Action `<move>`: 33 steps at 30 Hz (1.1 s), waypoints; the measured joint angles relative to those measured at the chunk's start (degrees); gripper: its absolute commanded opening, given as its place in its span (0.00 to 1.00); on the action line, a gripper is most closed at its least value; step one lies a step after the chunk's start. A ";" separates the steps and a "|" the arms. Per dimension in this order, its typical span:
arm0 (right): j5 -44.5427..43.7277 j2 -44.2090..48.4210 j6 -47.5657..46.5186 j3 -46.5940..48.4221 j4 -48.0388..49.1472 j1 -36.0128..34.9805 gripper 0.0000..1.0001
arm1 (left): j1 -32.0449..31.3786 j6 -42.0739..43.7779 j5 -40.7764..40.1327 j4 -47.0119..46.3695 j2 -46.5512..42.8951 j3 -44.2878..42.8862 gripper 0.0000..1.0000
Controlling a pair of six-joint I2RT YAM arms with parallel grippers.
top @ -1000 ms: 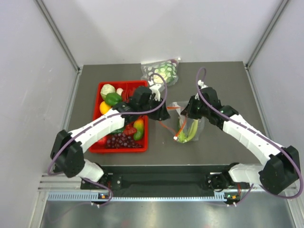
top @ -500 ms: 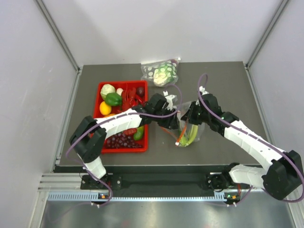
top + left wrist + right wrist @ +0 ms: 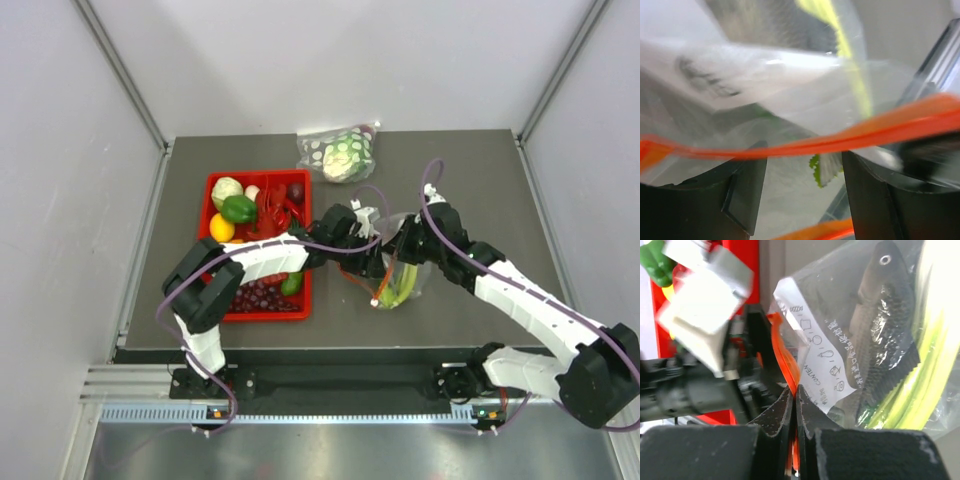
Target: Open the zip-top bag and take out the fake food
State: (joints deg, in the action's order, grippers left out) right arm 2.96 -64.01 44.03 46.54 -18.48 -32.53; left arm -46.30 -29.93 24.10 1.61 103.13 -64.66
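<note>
Clear crinkled bag on table, right of red tray — grey fish and green stalks inside. Orange zip strip pinched by right gripper; left gripper spread wide, astride the strip.

My right gripper pinches the clear zip-top bag just right of centre, orange-red zip strip facing left; grey fish and pale green stalks lie inside.
</note>
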 measured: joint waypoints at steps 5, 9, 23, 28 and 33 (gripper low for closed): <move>-1.20 0.98 0.37 -1.20 0.04 -0.04 0.00 | -0.37 0.02 -0.55 0.09 3.56 0.00 0.66; -0.74 1.49 0.92 -1.57 0.13 -0.74 0.00 | -0.90 0.02 -0.68 0.02 4.44 -0.11 0.68; -0.52 0.55 1.51 -1.92 0.96 -1.05 0.00 | -1.51 -1.18 3.85 -2.36 9.42 -2.40 0.27; -0.28 0.48 1.66 -1.92 2.56 -1.05 0.00 | -1.75 -0.37 3.63 -0.76 9.42 -4.04 0.05; -0.26 0.61 1.88 -2.60 3.19 -1.05 0.00 | -0.90 1.99 0.35 3.82 7.15 -3.98 0.00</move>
State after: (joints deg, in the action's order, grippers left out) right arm 2.70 -63.40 45.91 43.94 -15.29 -33.58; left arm -47.20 -27.94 24.45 5.43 110.28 -68.64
